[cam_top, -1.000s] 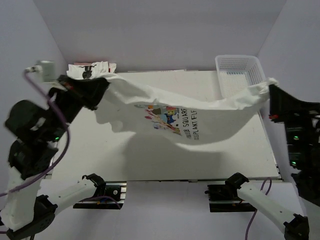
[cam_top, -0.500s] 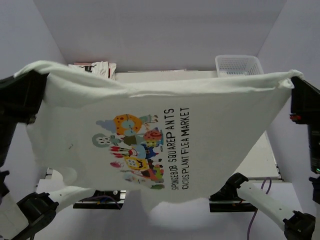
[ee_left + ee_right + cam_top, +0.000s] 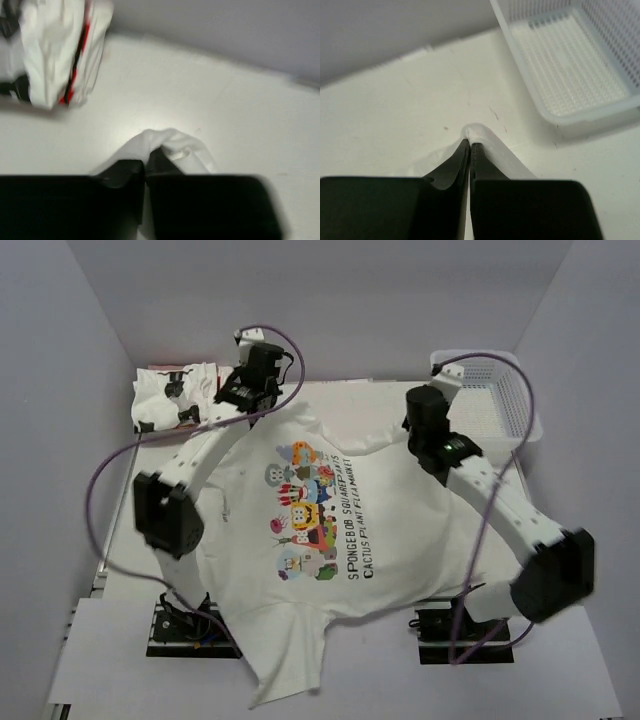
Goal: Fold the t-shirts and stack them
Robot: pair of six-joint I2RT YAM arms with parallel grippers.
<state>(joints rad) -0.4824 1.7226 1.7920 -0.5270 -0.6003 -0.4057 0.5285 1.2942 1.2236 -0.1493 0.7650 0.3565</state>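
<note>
A white t-shirt with a colourful cartoon print (image 3: 315, 510) is being laid down on the table, its far edge still held in the air, print up, its near part hanging over the front edge. My left gripper (image 3: 240, 400) is at its far left corner, shut on a fold of the white fabric (image 3: 165, 142). My right gripper (image 3: 412, 430) is at its far right corner, shut on a hem fold (image 3: 479, 132). A bundle of other white t-shirts with black and red prints (image 3: 175, 395) sits at the far left corner of the table; it also shows in the left wrist view (image 3: 55, 55).
A white mesh basket (image 3: 495, 390) stands at the far right corner, just right of my right gripper, and shows in the right wrist view (image 3: 580, 65). The back wall is close behind both grippers. Purple cables loop over both arms.
The t-shirt was held up in the air, stretched between both grippers. Both grippers have swung to the far side and down, and the shirt is coming down over the table, its far edge still held in the air.
</note>
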